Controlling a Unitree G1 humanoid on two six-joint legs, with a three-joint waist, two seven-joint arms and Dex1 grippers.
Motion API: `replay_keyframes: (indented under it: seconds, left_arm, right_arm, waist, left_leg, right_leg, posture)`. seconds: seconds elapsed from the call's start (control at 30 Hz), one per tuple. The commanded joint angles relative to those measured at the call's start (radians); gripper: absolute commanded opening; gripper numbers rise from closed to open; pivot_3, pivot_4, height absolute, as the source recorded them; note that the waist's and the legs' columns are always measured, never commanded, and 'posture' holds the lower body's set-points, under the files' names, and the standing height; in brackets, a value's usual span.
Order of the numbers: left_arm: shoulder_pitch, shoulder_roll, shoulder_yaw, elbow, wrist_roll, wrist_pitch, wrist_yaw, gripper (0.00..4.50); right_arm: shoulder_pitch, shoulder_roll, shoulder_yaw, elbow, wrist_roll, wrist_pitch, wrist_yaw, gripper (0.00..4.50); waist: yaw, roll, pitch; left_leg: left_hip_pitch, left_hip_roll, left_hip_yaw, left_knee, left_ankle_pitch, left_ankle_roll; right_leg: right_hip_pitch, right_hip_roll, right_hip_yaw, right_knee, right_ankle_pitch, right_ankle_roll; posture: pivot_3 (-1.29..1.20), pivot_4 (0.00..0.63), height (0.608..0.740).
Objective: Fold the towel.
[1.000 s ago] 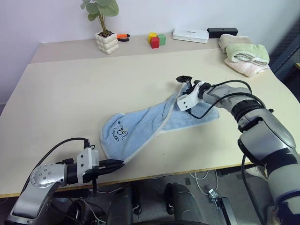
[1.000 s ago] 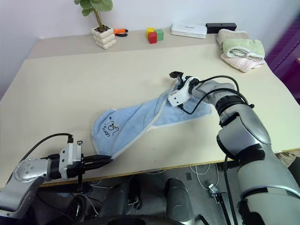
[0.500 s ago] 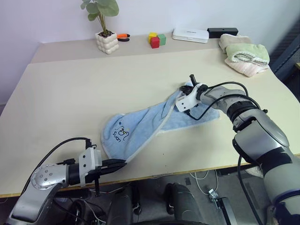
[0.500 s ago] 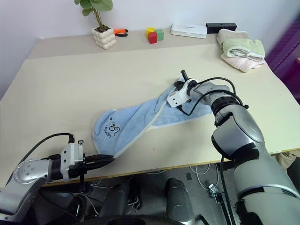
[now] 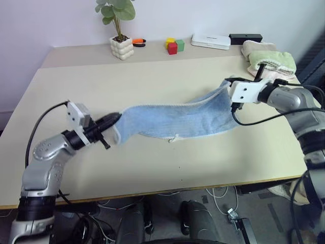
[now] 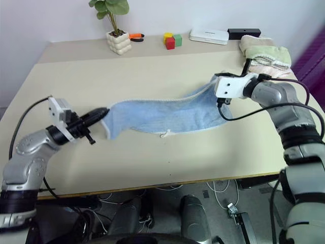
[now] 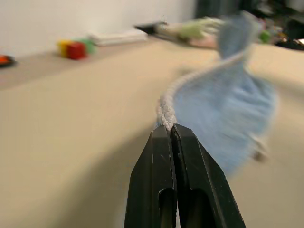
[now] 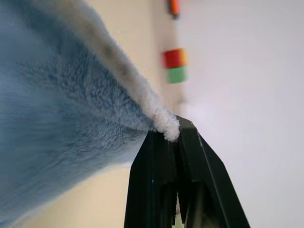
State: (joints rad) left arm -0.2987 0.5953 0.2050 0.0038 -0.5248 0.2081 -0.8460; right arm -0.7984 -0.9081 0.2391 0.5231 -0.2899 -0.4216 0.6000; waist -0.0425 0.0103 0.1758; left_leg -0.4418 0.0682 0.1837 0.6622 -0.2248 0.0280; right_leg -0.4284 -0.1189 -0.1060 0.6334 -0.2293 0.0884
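The towel (image 5: pixel 177 119), light blue with a pale stitched edge, hangs stretched out lengthways between my two grippers, sagging in the middle just over the table (image 5: pixel 152 168). My left gripper (image 5: pixel 112 118) is shut on its left end, and the left wrist view shows the fingertips (image 7: pixel 161 137) pinching the whitish edge. At the towel's right end, lifted a bit higher, my right gripper (image 5: pixel 227 85) is shut on the top corner. In the right wrist view its fingers (image 8: pixel 190 142) clamp the fluffy hem. A small loop tag (image 5: pixel 174 138) dangles from the lower edge.
Along the table's far edge stand a potted plant (image 5: pixel 122 47), an orange tool (image 5: pixel 138 40), coloured blocks (image 5: pixel 173 46), a white box (image 5: pixel 212 40) and a black box (image 5: pixel 245 37). Folded green and cream towels (image 5: pixel 266 58) lie at the far right, just behind my right gripper.
The right gripper closed on the towel's corner. Both grippers then rose and pulled apart, lifting the crumpled towel off the table and stretching it out. The camera view also shifted slightly.
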Motion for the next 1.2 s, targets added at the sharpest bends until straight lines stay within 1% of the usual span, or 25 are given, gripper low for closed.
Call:
replay_keyframes:
  seconds: [0.03,0.1,0.17,0.23,0.3,0.33,0.43,0.53,0.6,0.7,0.73,0.77,0.83,0.87,0.93,1.03,1.07,1.13,1.2]
  left_arm:
    - [-0.200,-0.008,-0.037,0.226,0.123,-0.160,-0.006,0.00]
    - [-0.338,-0.020,-0.059,0.389,0.179,-0.250,-0.012,0.00]
    - [-0.502,-0.027,-0.085,0.592,0.251,-0.354,0.002,0.00]
    - [-0.674,-0.027,-0.113,0.824,0.337,-0.468,0.052,0.00]
    - [-0.795,-0.025,-0.126,0.989,0.390,-0.555,0.088,0.00]
    - [-0.858,-0.020,-0.131,1.054,0.412,-0.584,0.106,0.00]
    - [-0.976,-0.005,-0.136,1.165,0.452,-0.650,0.108,0.00]
    - [-1.020,0.037,-0.134,1.201,0.477,-0.706,0.087,0.00]
    - [-1.023,0.063,-0.127,1.203,0.478,-0.737,0.046,0.00]
    - [-0.994,0.104,-0.111,1.186,0.458,-0.767,-0.028,0.00]
    - [-0.972,0.113,-0.104,1.175,0.445,-0.777,-0.062,0.00]
    - [-0.937,0.121,-0.096,1.155,0.423,-0.779,-0.122,0.00]
    - [-0.834,0.132,-0.079,1.098,0.376,-0.781,-0.233,0.00]
    - [-0.786,0.136,-0.074,1.067,0.357,-0.773,-0.282,0.00]
    - [-0.716,0.144,-0.068,1.011,0.331,-0.744,-0.341,0.00]
    - [-0.567,0.164,-0.062,0.882,0.264,-0.636,-0.464,0.00]
    - [-0.506,0.173,-0.063,0.834,0.253,-0.629,-0.495,0.00]
    - [-0.403,0.197,-0.070,0.761,0.242,-0.603,-0.541,0.00]
    - [-0.331,0.219,-0.077,0.708,0.242,-0.585,-0.563,0.00]
  right_arm:
    - [-0.049,-0.001,-0.061,-0.088,-0.025,0.105,-0.026,0.06]
    - [-0.086,0.018,-0.032,-0.038,-0.094,0.127,-0.070,0.06]
    - [-0.155,0.054,0.008,0.078,-0.169,0.138,-0.142,0.06]
    - [-0.252,0.106,0.055,0.244,-0.239,0.132,-0.225,0.06]
    - [-0.345,0.143,0.106,0.389,-0.308,0.124,-0.310,0.06]
    - [-0.406,0.156,0.151,0.463,-0.371,0.146,-0.374,0.06]
    - [-0.525,0.189,0.186,0.598,-0.411,0.169,-0.460,0.06]
    - [-0.562,0.180,0.178,0.611,-0.398,0.140,-0.463,0.06]
    - [-0.556,0.156,0.178,0.591,-0.397,0.115,-0.445,0.06]
    - [-0.488,0.109,0.122,0.466,-0.324,0.085,-0.351,0.06]
    - [-0.435,0.089,0.103,0.394,-0.289,0.087,-0.291,0.06]
    - [-0.346,0.062,0.077,0.277,-0.229,0.114,-0.191,0.06]
    - [-0.150,-0.009,0.029,0.019,-0.165,0.185,-0.054,0.06]
    - [-0.069,-0.030,0.003,-0.089,-0.127,0.233,0.006,0.06]
    - [0.040,-0.050,-0.040,-0.244,-0.086,0.314,0.075,0.06]
    - [0.200,-0.092,-0.071,-0.415,-0.051,0.378,0.167,0.06]
    - [0.256,-0.109,-0.080,-0.463,-0.029,0.392,0.205,0.06]
    - [0.316,-0.129,-0.102,-0.519,-0.010,0.424,0.238,0.06]
    - [0.345,-0.140,-0.121,-0.542,-0.004,0.442,0.252,0.06]
  waist:
    - [0.000,0.000,0.000]
    - [0.002,-0.001,-0.001]
    - [0.001,-0.002,0.000]
    - [-0.001,-0.004,0.000]
    - [-0.004,-0.004,0.001]
    - [-0.005,-0.004,0.001]
    - [-0.005,-0.003,0.002]
    - [-0.008,-0.003,0.002]
    - [-0.013,-0.003,0.002]
    - [-0.014,-0.004,0.002]
    - [-0.014,-0.004,0.002]
    - [-0.011,-0.004,0.002]
    - [-0.003,-0.004,0.001]
    - [-0.002,-0.004,0.001]
    - [-0.002,-0.004,0.002]
    - [-0.002,-0.004,0.003]
    - [-0.002,-0.004,0.003]
    - [-0.002,-0.005,0.002]
    - [-0.002,-0.005,0.002]
  left_leg:
    - [0.000,0.000,0.000,0.000,0.000,0.000]
    - [0.000,0.000,0.000,0.001,0.000,0.000]
    - [-0.001,0.000,0.000,0.001,0.000,0.000]
    - [-0.001,-0.001,0.001,0.002,0.000,0.001]
    - [-0.002,-0.001,0.002,0.001,0.000,0.001]
    - [-0.002,-0.001,0.002,0.000,0.000,0.001]
    - [-0.004,-0.001,0.005,-0.003,0.000,0.000]
    - [-0.004,-0.001,0.006,-0.009,0.001,-0.001]
    - [-0.003,-0.001,0.007,-0.012,0.002,-0.002]
    - [-0.003,-0.002,0.007,-0.012,0.002,-0.002]
    - [-0.003,-0.002,0.007,-0.011,0.002,-0.002]
    - [-0.003,-0.002,0.007,-0.011,0.002,-0.002]
    - [0.000,-0.002,0.006,-0.011,0.002,-0.002]
    - [0.000,-0.002,0.006,-0.011,0.002,-0.002]
    - [0.000,-0.002,0.005,-0.009,0.002,-0.002]
    - [-0.004,-0.001,0.004,-0.001,0.002,-0.001]
    - [-0.003,0.000,0.004,0.000,0.001,0.000]
    - [-0.003,0.000,0.002,0.002,0.000,0.001]
    - [-0.002,0.000,0.001,0.002,-0.001,0.002]
  right_leg:
    - [0.000,0.000,0.000,0.000,0.000,0.000]
    - [0.000,0.000,0.000,0.000,0.000,0.000]
    - [-0.001,0.000,0.000,0.000,0.000,0.000]
    - [-0.001,0.000,0.000,0.000,0.000,0.000]
    - [-0.001,0.000,0.000,-0.001,0.000,0.000]
    - [-0.002,0.000,0.000,-0.001,0.000,0.000]
    - [-0.006,0.000,0.001,0.000,0.000,0.001]
    - [-0.008,0.000,0.001,-0.001,-0.001,0.002]
    - [-0.008,0.000,0.001,-0.002,-0.001,0.002]
    - [-0.008,0.000,0.001,-0.002,-0.001,0.002]
    - [-0.008,0.000,0.001,-0.002,-0.001,0.002]
    - [-0.008,0.000,0.001,-0.002,-0.001,0.002]
    - [-0.004,0.000,0.001,-0.002,-0.002,0.003]
    - [-0.004,0.000,0.001,-0.003,-0.002,0.003]
    - [-0.004,0.000,0.001,-0.001,-0.002,0.003]
    - [-0.006,0.000,0.001,0.004,-0.002,0.003]
    - [-0.006,0.000,0.001,0.004,-0.002,0.003]
    - [-0.005,-0.001,0.001,0.004,-0.002,0.002]
    - [-0.004,-0.001,0.001,0.004,-0.002,0.002]
  posture:
    - [0.00,0.150,0.740]
    - [0.00,0.150,0.740]
    - [0.00,0.150,0.740]
    - [0.00,0.150,0.740]
    - [0.00,0.150,0.740]
    - [0.00,0.150,0.740]
    - [0.00,0.150,0.740]
    - [0.00,0.150,0.740]
    - [0.00,0.150,0.740]
    - [0.00,0.150,0.740]
    - [0.00,0.150,0.740]
    - [0.00,0.150,0.740]
    - [0.00,0.150,0.740]
    - [0.00,0.150,0.740]
    - [0.00,0.150,0.740]
    - [0.00,0.150,0.740]
    - [0.00,0.150,0.740]
    - [0.00,0.150,0.740]
    - [0.00,0.150,0.740]
